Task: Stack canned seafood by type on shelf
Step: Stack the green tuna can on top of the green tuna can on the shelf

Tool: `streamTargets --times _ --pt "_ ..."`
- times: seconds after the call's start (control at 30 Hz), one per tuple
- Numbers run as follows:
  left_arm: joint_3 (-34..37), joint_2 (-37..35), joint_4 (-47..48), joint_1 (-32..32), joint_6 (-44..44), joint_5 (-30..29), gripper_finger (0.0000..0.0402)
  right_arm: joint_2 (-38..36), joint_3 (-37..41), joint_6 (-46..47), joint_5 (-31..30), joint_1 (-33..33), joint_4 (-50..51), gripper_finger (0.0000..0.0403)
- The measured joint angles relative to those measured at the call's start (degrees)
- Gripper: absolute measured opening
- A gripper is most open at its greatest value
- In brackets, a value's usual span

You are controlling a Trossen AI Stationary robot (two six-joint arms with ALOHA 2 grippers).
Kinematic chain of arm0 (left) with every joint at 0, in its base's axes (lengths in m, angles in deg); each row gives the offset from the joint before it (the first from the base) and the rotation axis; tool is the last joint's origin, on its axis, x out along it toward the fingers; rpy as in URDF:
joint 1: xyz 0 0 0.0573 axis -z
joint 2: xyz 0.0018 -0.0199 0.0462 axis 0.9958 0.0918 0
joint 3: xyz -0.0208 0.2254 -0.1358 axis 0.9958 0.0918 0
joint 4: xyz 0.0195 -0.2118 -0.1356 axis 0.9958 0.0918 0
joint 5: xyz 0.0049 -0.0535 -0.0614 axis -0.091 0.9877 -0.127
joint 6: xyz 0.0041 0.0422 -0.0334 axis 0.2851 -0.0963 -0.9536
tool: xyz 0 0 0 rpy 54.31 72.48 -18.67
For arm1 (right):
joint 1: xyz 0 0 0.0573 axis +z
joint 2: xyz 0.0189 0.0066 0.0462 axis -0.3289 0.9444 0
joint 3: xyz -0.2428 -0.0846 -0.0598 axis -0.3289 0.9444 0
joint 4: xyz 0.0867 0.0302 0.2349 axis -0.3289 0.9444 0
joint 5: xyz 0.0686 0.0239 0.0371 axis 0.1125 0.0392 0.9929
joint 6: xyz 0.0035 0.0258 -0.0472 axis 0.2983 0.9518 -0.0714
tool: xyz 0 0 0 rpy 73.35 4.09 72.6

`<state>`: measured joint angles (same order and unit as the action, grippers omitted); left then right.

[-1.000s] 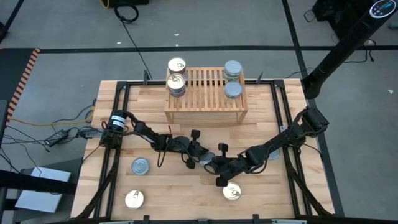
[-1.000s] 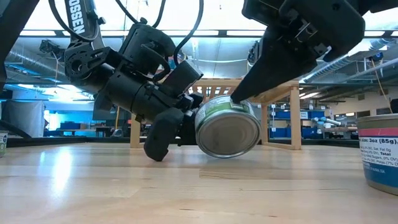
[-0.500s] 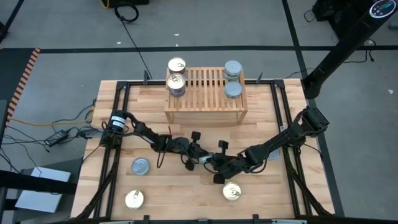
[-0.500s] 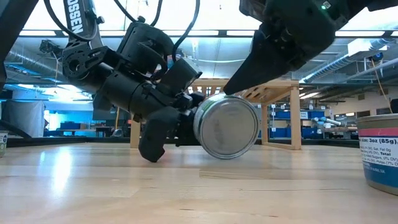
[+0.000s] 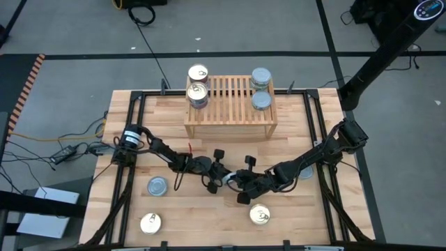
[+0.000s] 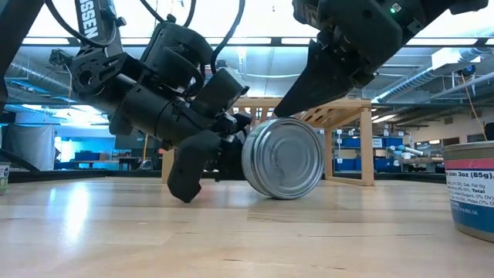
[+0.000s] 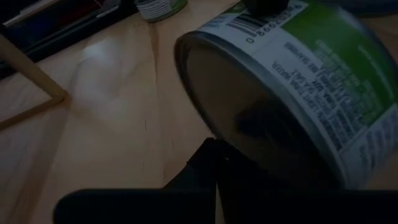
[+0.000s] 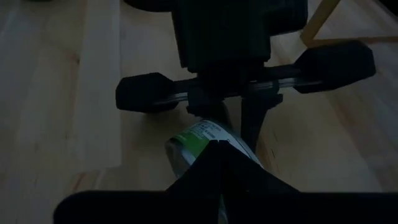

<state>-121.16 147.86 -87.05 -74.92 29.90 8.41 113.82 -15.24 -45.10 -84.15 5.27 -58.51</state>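
Nearest, we see two gold-topped tins [image 5: 260, 215] and [image 5: 150, 223] at the table's front edge, a silver-topped one [image 5: 157, 186] just behind. Mid-table, a green-labelled tin [image 6: 283, 157] stands on its rim, pinched between our two grippers: the left gripper [image 5: 219, 178], jaws closed, presses one side, and the right gripper [image 5: 237, 180], jaws likewise closed, touches the other. Farther back, the shelf [image 5: 230, 127] carries two gold-topped tins [image 5: 198, 84] on its left end and two silver-topped tins [image 5: 260, 88] on its right.
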Motion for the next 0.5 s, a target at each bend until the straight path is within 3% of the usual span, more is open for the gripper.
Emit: streamTargets --times 0.23,0.5 --pt "4.3 -5.9 -0.2 -0.1 -1.6 -6.7 0.0003 0.0 0.0 0.0 0.1 0.0 0.3 0.0014" --pt "12.2 -8.6 -8.7 0.2 -8.8 -6.0 0.0002 0.0 0.0 0.1 0.3 0.0 -0.1 0.0018"
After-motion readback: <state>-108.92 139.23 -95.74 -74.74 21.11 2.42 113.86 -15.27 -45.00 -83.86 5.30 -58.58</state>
